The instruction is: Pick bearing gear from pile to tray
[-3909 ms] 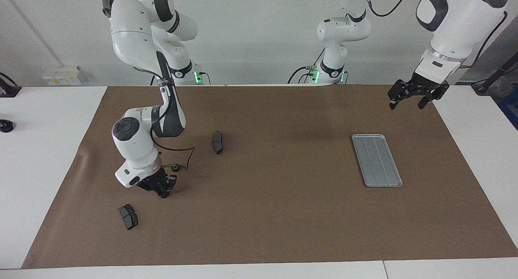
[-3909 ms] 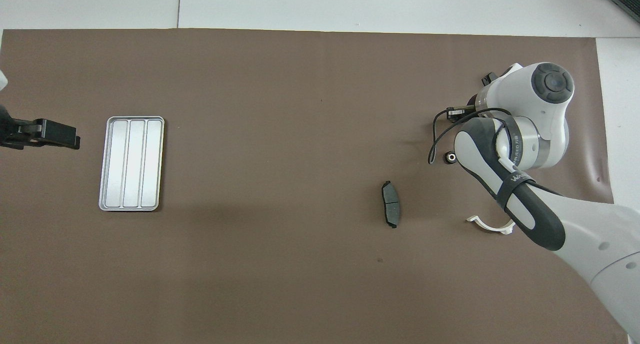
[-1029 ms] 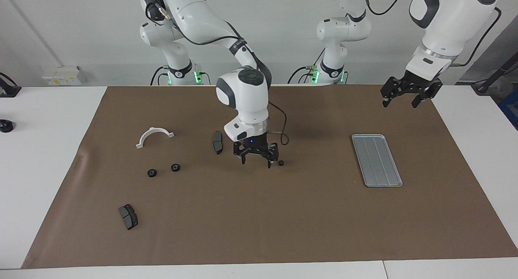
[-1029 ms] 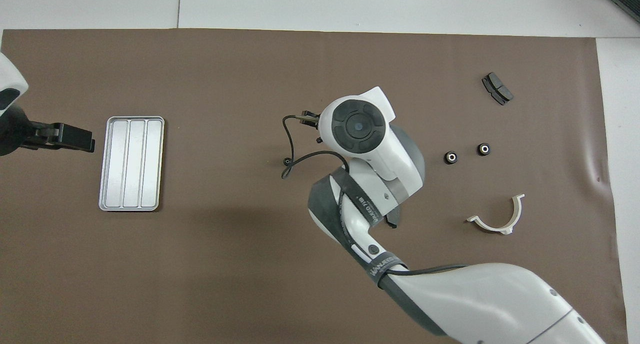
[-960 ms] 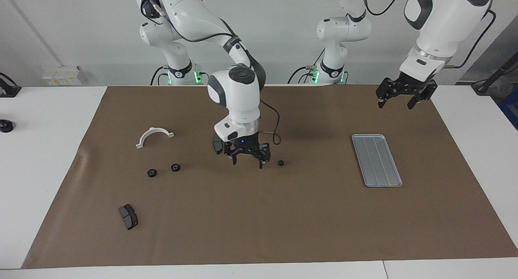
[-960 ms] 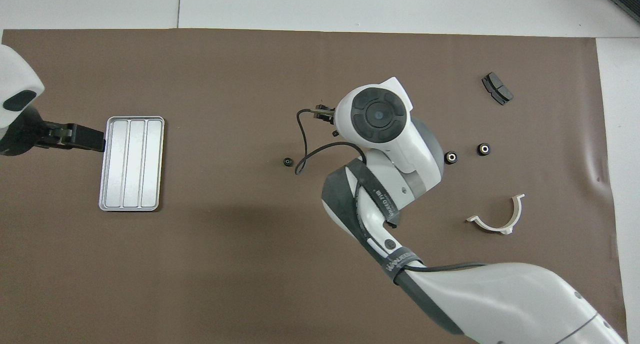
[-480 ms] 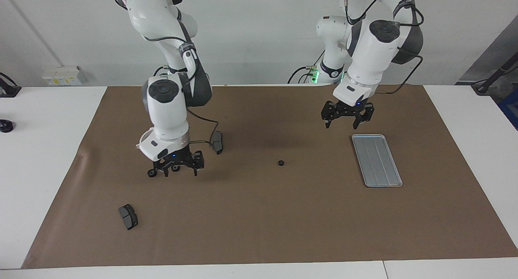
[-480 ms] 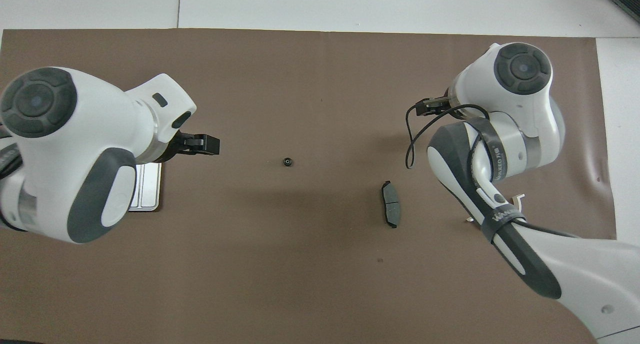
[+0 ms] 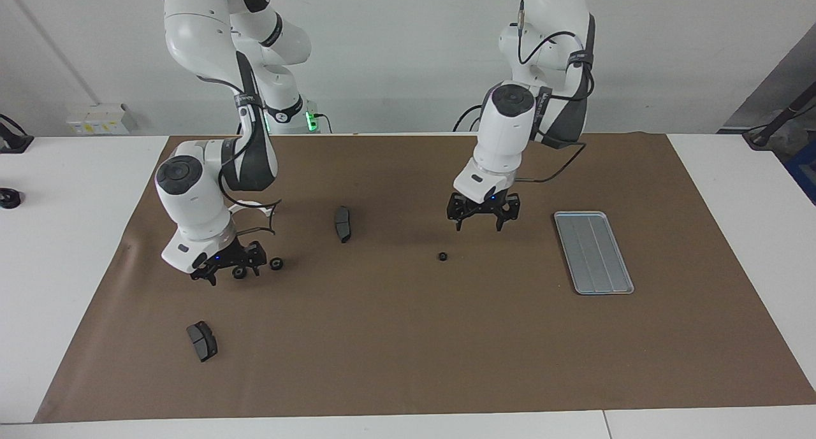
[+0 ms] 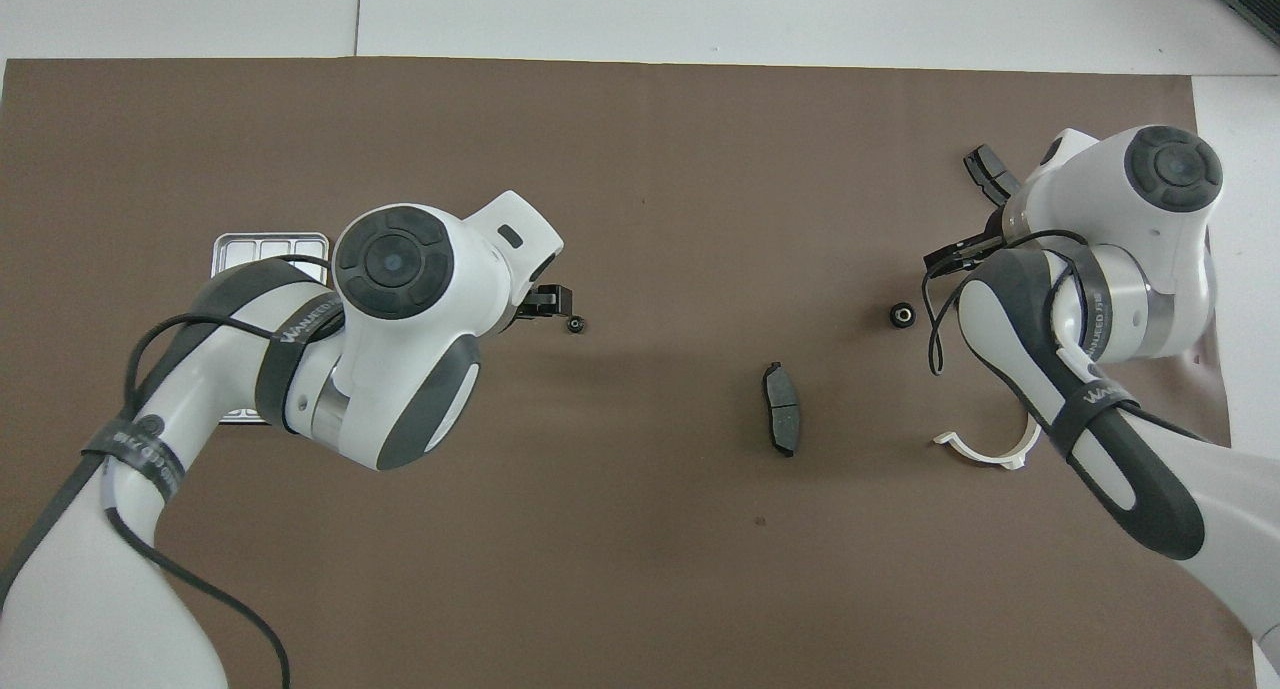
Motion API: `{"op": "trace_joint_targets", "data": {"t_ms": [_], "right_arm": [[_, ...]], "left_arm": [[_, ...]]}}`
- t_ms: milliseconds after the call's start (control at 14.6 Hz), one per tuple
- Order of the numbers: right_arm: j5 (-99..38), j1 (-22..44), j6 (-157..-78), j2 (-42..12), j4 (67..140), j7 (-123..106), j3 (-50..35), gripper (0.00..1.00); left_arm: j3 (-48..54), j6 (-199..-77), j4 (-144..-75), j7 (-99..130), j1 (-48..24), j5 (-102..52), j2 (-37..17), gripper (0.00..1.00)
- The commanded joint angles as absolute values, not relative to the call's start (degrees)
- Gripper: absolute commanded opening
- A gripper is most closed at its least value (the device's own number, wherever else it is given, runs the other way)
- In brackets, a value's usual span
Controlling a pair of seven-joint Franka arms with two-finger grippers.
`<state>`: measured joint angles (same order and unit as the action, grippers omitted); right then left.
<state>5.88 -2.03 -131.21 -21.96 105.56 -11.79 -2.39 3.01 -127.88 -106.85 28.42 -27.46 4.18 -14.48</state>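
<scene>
Both arms have moved since the earlier frame: left gripper [image 9: 478, 217] has swung in from the tray's [image 9: 593, 253] end and now hangs, jaws spread and empty, over the mat just short of the lone gear [image 9: 442, 257] midway between tray and pile. Right gripper [image 9: 228, 267], fingers apart, is up above the mat at the pile, beside a gear [image 9: 240, 273]. Tray holds nothing; no gear delivered yet.

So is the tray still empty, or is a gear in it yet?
Empty: the tray shows only bare grooves in the facing view; the nearest gear lies on the mat.
</scene>
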Motion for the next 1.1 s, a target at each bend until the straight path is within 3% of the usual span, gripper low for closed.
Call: {"op": "trace_joint_targets", "data": {"t_ms": [0, 137, 274, 411, 617, 686, 1029], "right_arm": [[5.01, -2.9, -134.3, -21.27, 110.55, -14.15, -3.43, 1.0], [4.92, -3.6, -134.21, -20.83, 111.7, -17.29, -3.43, 1.0], [4.92, -4.65, -133.95, -20.74, 111.89, -21.25, -3.43, 0.87], [4.92, -5.18, -134.12, -20.74, 111.88, -21.8, -3.43, 0.82], [3.62, -5.19, -134.3, -20.74, 111.97, -21.36, -3.43, 0.63], [2.04, -5.1, -134.3, -20.74, 112.06, -21.44, -3.43, 0.61], [1.76, -5.27, -134.56, -20.83, 112.24, -21.8, -3.34, 0.56]], "left_arm": [[2.02, -130.6, -102.93, 32.69, -30.67, 6.59, -20.9, 1.0], [2.02, -132.26, -102.83, 33.48, -31.11, 6.59, -23.01, 1.0], [1.85, -135.07, -102.48, 34.63, -32.6, 6.59, -25.91, 0.92], [1.67, -138.15, -102.48, 34.89, -32.0, 6.85, -26.36, 0.88], [1.67, -138.78, -104.14, 34.98, -32.25, 7.47, -26.19, 0.81], [1.67, -138.87, -105.11, 34.98, -32.34, 7.47, -26.02, 0.76], [1.76, -137.29, -105.47, 37.79, -32.61, 7.47, -25.49, 0.28]]}}
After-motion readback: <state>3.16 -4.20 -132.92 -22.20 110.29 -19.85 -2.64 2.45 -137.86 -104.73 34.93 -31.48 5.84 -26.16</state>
